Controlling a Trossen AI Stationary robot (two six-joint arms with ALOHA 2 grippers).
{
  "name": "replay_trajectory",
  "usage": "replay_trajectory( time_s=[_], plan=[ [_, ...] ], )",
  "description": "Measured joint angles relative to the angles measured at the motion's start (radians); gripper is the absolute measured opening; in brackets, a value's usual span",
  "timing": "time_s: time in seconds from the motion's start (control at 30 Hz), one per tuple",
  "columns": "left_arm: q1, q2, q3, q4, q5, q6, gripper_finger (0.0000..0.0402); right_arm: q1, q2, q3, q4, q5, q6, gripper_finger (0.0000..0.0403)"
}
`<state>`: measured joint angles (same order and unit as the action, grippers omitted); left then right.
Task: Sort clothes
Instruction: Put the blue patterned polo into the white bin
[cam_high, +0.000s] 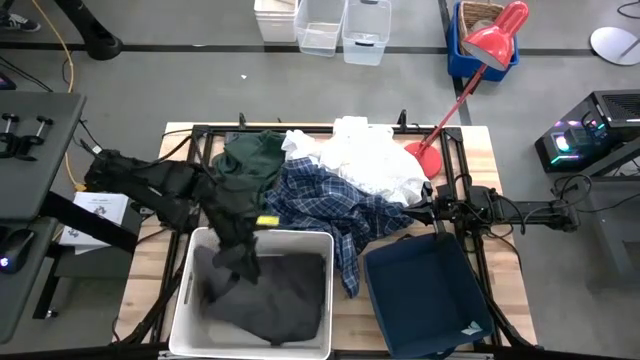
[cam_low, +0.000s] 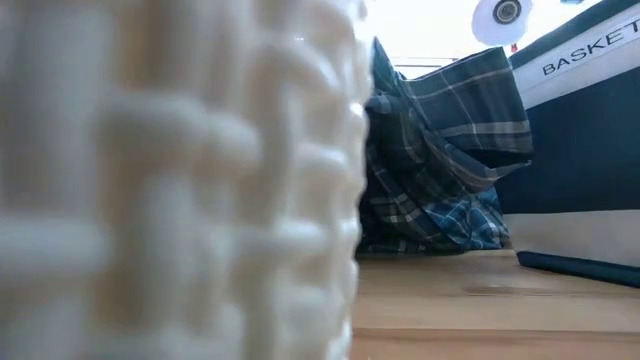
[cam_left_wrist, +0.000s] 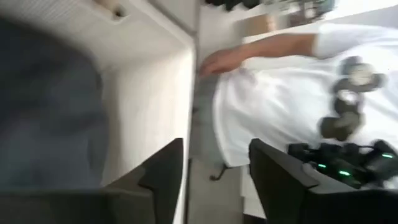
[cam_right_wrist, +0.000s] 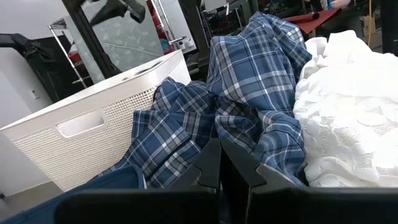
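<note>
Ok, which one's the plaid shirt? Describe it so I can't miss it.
Find the white plastic bin and navy fabric bin at the table's near edge. The plaid shirt drapes between them, the only checked blue-and-white fabric, beside plain white pieces and a dark green garment.

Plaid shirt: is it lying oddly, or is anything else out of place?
Yes. The plaid shirt trails off the pile and hangs down between the white bin and the navy bin, inside neither. Nothing looks spilled or damaged.
</note>
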<state>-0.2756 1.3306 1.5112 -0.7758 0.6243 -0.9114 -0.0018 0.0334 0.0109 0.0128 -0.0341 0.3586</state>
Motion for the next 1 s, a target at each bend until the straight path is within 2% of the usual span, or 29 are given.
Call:
replay_trajectory(
  time_s=[0.1, 0.17, 0.3, 0.37, 0.47, 0.63, 0.77, 0.83, 1.0],
  plan=[
    [0.085, 0.021, 0.018, 0.038, 0.03, 0.074, 0.0205, 0.0, 0.0, 0.0, 0.0, 0.0, 0.0, 0.0],
    [0.159, 0.033, 0.029, 0.03, 0.003, 0.177, 0.0212, 0.0, 0.0, 0.0, 0.0, 0.0, 0.0, 0.0],
    [0.273, 0.064, 0.036, -0.002, -0.222, 0.423, 0.0214, 0.0, 0.0, 0.0, 0.0, 0.0, 0.0, 0.0],
    [0.287, 0.107, 0.036, -0.051, -0.34, 0.542, 0.0215, 0.0, 0.0, 0.0, 0.0, 0.0, 0.0, 0.0],
    [0.277, 0.195, 0.033, -0.079, -0.459, 0.693, 0.0215, 0.0, 0.0, 0.0, 0.0, 0.0, 0.0, 0.0],
    [0.274, 0.308, 0.034, -0.058, -0.588, 0.794, 0.0215, 0.0, 0.0, 0.0, 0.0, 0.0, 0.0, 0.0],
    [0.274, 0.4, 0.034, -0.091, -0.797, 0.868, 0.0215, 0.0, 0.0, 0.0, 0.0, 0.0, 0.0, 0.0],
    [0.278, 0.428, 0.04, -0.076, -0.831, 0.873, 0.0215, 0.0, 0.0, 0.0, 0.0, 0.0, 0.0, 0.0],
    [0.294, 0.508, 0.047, -0.02, -0.805, 0.83, 0.0215, 0.0, 0.0, 0.0, 0.0, 0.0, 0.0, 0.0]
  ],
)
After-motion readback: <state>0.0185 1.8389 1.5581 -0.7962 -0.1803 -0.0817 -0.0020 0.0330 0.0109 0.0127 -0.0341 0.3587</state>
